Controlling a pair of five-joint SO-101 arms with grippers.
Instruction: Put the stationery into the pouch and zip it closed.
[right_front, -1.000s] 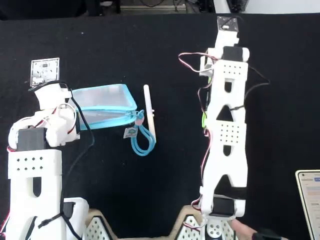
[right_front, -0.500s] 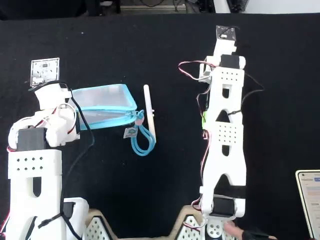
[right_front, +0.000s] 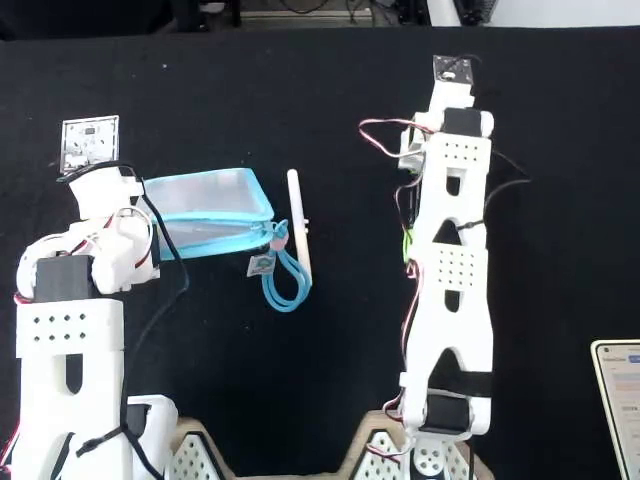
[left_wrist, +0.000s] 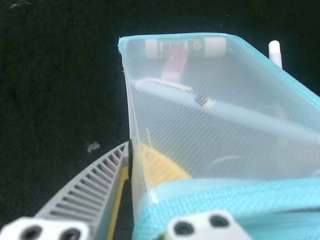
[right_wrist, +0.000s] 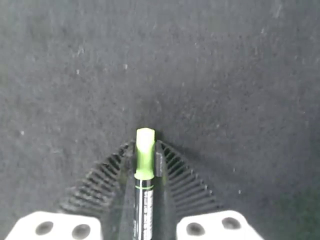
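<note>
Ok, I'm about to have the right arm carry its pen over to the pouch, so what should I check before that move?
1. Pen grip: the right gripper is shut on the green-capped pen, ok.
2. Pouch hold: the left gripper is shut on the end of the pouch, ok.
3. Pouch mouth unzipped wide enough for a pen: cannot tell.
4. Free way in: probably not ok. The white pen and the blue strap loop lie on the table by the pouch's end nearer the right arm.
</note>
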